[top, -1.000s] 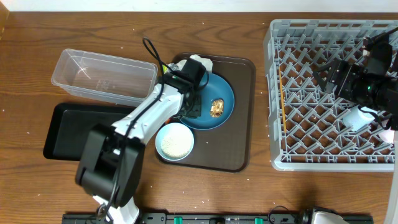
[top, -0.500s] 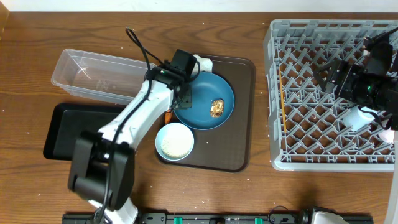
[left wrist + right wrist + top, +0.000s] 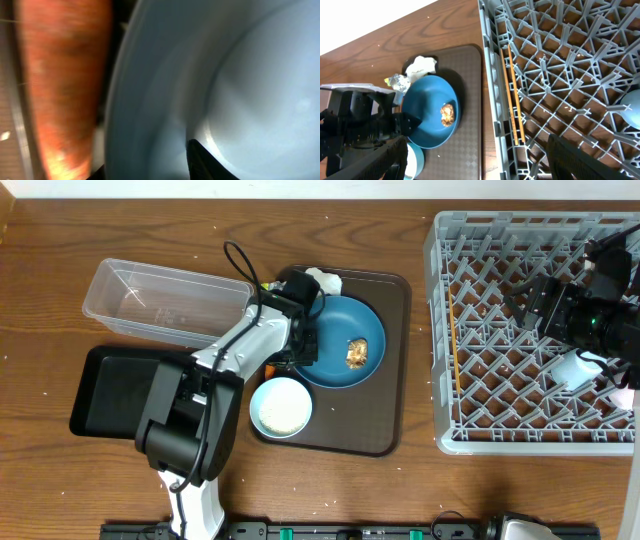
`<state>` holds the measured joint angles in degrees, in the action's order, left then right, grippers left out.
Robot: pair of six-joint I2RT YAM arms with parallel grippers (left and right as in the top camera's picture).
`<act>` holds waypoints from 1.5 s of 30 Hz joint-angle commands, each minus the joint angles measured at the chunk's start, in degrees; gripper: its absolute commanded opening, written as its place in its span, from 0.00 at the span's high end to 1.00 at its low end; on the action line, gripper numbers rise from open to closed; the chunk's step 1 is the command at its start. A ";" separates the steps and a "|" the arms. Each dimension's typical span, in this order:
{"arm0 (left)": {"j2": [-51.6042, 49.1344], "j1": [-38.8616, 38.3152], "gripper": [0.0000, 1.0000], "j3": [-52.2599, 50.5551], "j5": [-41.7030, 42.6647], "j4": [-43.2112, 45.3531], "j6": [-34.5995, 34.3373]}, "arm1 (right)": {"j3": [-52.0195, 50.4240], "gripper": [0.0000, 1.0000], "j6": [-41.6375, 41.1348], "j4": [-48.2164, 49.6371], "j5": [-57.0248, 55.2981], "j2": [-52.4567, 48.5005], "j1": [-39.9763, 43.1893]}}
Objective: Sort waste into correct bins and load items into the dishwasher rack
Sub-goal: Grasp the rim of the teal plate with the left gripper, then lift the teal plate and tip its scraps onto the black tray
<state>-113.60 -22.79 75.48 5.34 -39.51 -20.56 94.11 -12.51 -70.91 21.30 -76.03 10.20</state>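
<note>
The dark blue dish [image 3: 345, 340] lies on the brown serving tray [image 3: 385, 415] with a brown food lump [image 3: 357, 352] in it. My left gripper [image 3: 300, 348] is at the dish's left rim. In the left wrist view one finger [image 3: 200, 162] is inside the dish [image 3: 240, 85] and the other is outside, shut on the rim. The orange carrot [image 3: 60, 85] is just beside it. A white bowl [image 3: 281, 406] of rice sits in front. The tissue [image 3: 322, 280] and foil wrapper [image 3: 396, 81] lie at the tray's back. My right gripper [image 3: 485, 160] hangs open over the rack [image 3: 445, 380].
The clear tub [image 3: 165, 302] and black tray [image 3: 110, 390] sit left of the serving tray. A pale cup [image 3: 575, 368] stands in the rack, and a yellow stick [image 3: 512, 100] lies along its left side. My left arm crosses over the black tray's right end.
My left arm moved only slightly at the dish's left rim. The dish and its food lump have shifted slightly right. The right arm is still.
</note>
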 commanded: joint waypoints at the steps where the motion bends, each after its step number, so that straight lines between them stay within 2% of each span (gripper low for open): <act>1: 0.11 -0.28 0.66 -0.26 2.38 1.60 2.86 | 0.26 0.19 1.03 -0.04 -0.15 -0.07 -0.90; 3: -0.15 -0.26 0.66 -0.26 2.40 3.61 3.34 | 0.26 0.18 1.01 -0.02 -0.15 -0.07 -0.90; 5: -0.20 -0.28 0.81 -0.26 2.40 4.52 3.34 | 0.26 0.18 1.01 -0.04 -0.13 -0.07 -0.90; 6: -0.20 -0.28 0.94 -0.26 2.40 4.55 3.32 | 0.26 0.18 1.01 -0.11 -0.13 -0.07 -0.90; 12: 2.12 0.09 0.94 1.01 4.07 2.93 3.32 | 0.26 0.18 1.01 -0.66 -0.13 -0.07 -0.90; 20: 16.41 3.13 0.94 1.75 11.02 1.16 3.34 | 0.26 0.18 1.03 -0.87 -0.13 -0.07 -0.90; 27: 30.42 13.03 0.94 1.75 8.41 -10.84 3.56 | 0.26 0.18 1.03 -0.87 -0.13 -0.07 -0.90; 30: 36.20 18.64 0.94 1.75 -0.44 -19.45 3.52 | 0.26 0.18 1.03 -0.87 -0.13 -0.07 -0.90; 32: 40.19 22.23 0.94 1.75 -11.69 -26.34 2.16 | 0.26 0.18 1.03 -0.87 -0.13 -0.07 -0.90; 37: 47.19 27.21 0.94 1.75 -38.84 -38.14 -7.78 | 0.26 0.18 1.01 -0.31 -0.11 -0.07 -0.90; 39: 48.39 27.78 0.94 1.73 -46.86 -41.86 -11.65 | 0.26 0.18 1.01 0.39 -0.13 -0.07 -0.90; 43: 47.95 27.80 0.94 1.14 -56.17 -51.23 -20.70 | 0.26 0.18 1.01 1.03 -0.11 -0.07 -0.90; 45: 47.25 27.82 0.94 0.66 -57.20 -51.15 -21.99 | 0.28 0.18 1.01 0.96 -0.11 -0.07 -0.90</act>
<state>-65.12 4.84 76.23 -40.45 -90.67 -34.63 94.06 -12.36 -70.00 21.12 -76.03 10.20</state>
